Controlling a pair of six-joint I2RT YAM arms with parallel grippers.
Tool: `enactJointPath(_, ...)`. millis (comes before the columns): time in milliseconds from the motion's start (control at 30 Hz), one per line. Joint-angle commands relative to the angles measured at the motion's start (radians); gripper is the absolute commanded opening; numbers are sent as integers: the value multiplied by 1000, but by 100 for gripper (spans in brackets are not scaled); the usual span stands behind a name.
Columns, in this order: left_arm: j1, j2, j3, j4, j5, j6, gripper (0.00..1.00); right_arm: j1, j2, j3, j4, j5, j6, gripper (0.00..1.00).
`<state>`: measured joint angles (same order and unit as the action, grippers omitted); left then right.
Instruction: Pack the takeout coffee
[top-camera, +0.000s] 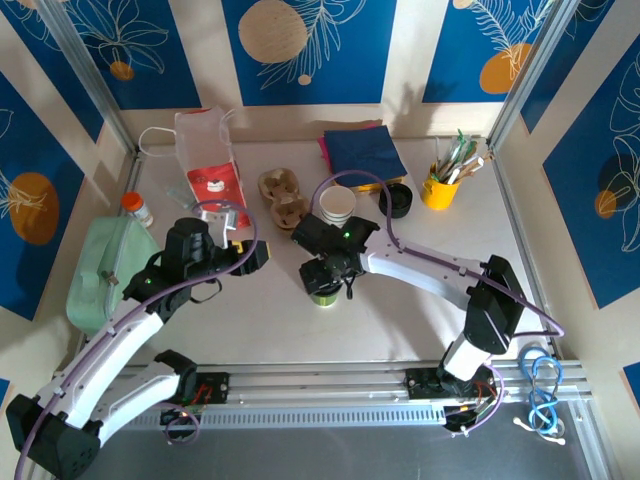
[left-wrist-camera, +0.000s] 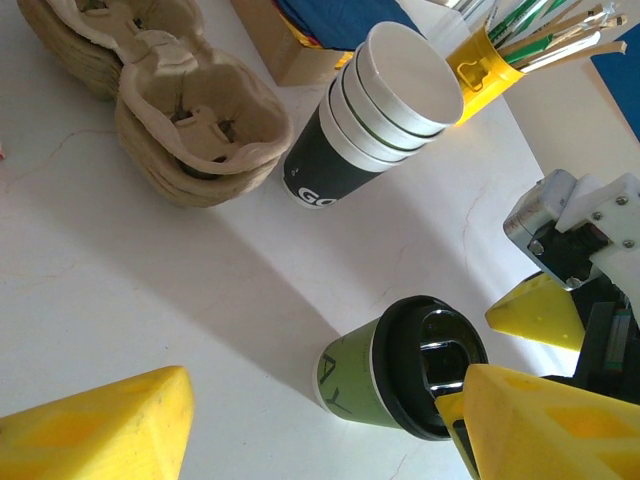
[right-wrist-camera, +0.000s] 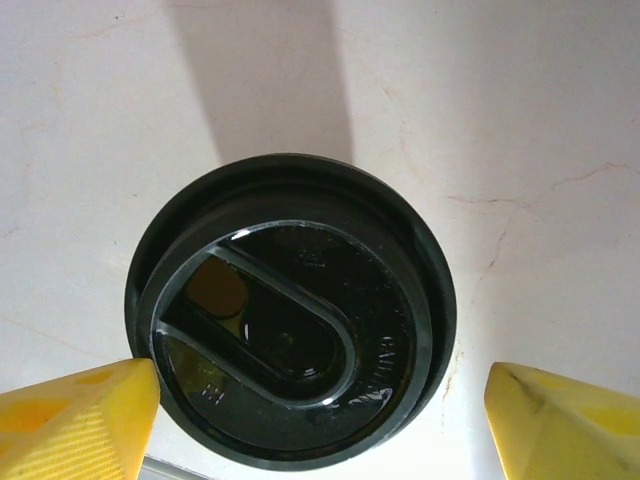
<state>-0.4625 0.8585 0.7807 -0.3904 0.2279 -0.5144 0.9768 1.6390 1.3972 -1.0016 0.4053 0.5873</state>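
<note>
**Right arm poised straight over the lidded cup**

The takeout coffee (top-camera: 323, 297), a green paper cup capped with a black lid, stands upright on the white counter (top-camera: 400, 330) near its middle. Its long axis is vertical. The right end effector (right-wrist-camera: 320, 420) hangs directly above it, looking straight down that axis. The wrist view shows the lid centred between the two yellow fingers (right-wrist-camera: 80, 420). They are spread to either side of the rim. The left one is just beside the rim and the right one stands a little clear, so the cup is not gripped.

The left end effector (top-camera: 250, 257) is also spread and holds nothing. It sits off to the cup's left at some distance and faces it from the side. The right arm is plainly the nearer one and is already lined up.

The brown pulp carrier (top-camera: 283, 195) lies farther back on the counter, beyond the cup and slightly left, next to a stack of white cups (top-camera: 337, 205). The likely next move is to close on the cup just under the lid, lift it straight up, and carry it back toward the carrier.
</note>
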Motion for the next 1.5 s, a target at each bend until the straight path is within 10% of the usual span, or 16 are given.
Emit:
enactJointPath(0, 15, -7, -4, -13, 17, 8, 71, 1, 26, 35, 1, -26, 13, 85)
enactJointPath(1467, 33, 48, -3, 15, 47, -7, 71, 32, 46, 54, -24, -26, 60, 85)
